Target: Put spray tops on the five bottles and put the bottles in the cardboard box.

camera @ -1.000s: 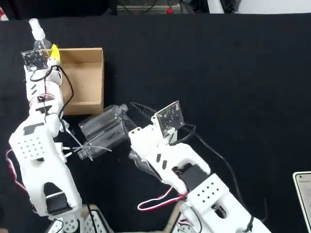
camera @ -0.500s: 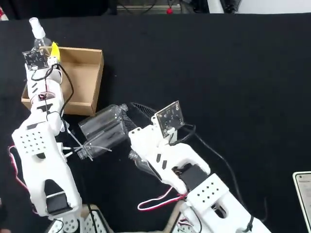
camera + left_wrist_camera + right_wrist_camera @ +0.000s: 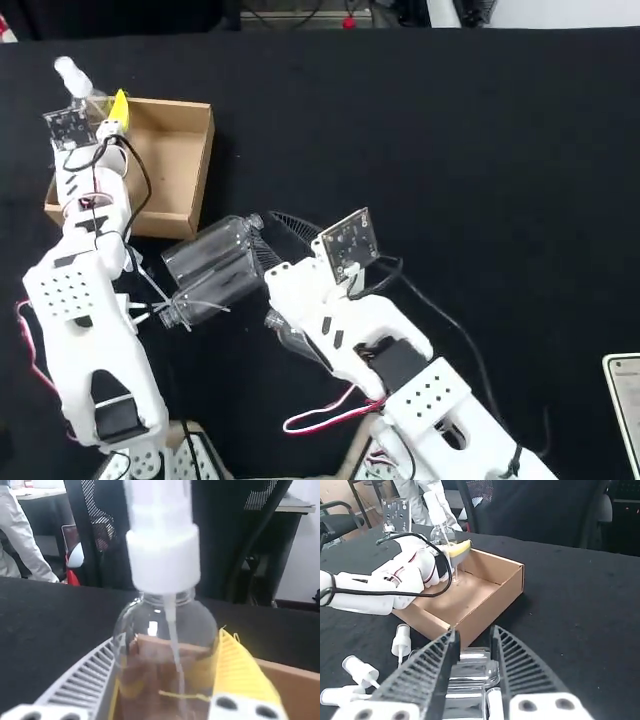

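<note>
My left gripper (image 3: pixel 100 105) is part open around a clear bottle (image 3: pixel 88 97) with a white spray top (image 3: pixel 72 75), at the far left corner of the cardboard box (image 3: pixel 165 215). Seen from the left wrist, the bottle (image 3: pixel 165 645) stands between a grey finger (image 3: pixel 80 685) and a yellow one (image 3: pixel 235 670). Two clear bottles (image 3: pixel 210 262) lie side by side in front of the box. My right gripper (image 3: pixel 280 225) hovers at their neck end, narrowly open, and these bottles (image 3: pixel 470 672) show through its gap (image 3: pixel 472 631). Loose spray tops (image 3: pixel 400 640) lie beside them.
Another clear bottle (image 3: pixel 285 335) lies partly under the right arm. A white object (image 3: pixel 625 390) sits at the table's right edge. The black table (image 3: pixel 470 150) is open to the right of the box. Office chairs stand behind the far edge.
The left arm barely moved, leaving the box's near left corner in view. The released bottle now tilts, its spray top leaning to the left. The right arm stayed still.
</note>
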Available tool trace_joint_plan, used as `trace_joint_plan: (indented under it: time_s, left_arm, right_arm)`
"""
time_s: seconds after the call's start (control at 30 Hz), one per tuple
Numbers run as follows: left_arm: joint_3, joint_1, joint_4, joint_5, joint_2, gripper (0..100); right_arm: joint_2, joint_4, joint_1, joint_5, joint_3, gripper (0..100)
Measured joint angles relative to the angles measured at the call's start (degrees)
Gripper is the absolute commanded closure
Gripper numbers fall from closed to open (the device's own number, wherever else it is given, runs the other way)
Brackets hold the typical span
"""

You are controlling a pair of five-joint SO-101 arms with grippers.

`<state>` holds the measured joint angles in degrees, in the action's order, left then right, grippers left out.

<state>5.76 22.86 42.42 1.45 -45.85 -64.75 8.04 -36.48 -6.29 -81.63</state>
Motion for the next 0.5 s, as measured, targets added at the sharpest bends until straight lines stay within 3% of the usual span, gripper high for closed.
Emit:
trace_joint_plan:
  time_s: [0.23,0.37,0.5]
  left_arm:
    - [8.35,0.00,-0.97,-1.05,7.21,74]
    - [9.23,0.00,-8.35,-1.05,10.64,74]
    - [9.23,0.00,-13.54,-1.23,12.75,65]
  right_arm:
    - [0.00,0.00,0.00,0.00,0.00,89.7]
    - [0.00,0.00,0.00,0.00,0.00,89.7]
    - [0.00,0.00,0.00,0.00,0.00,89.7]
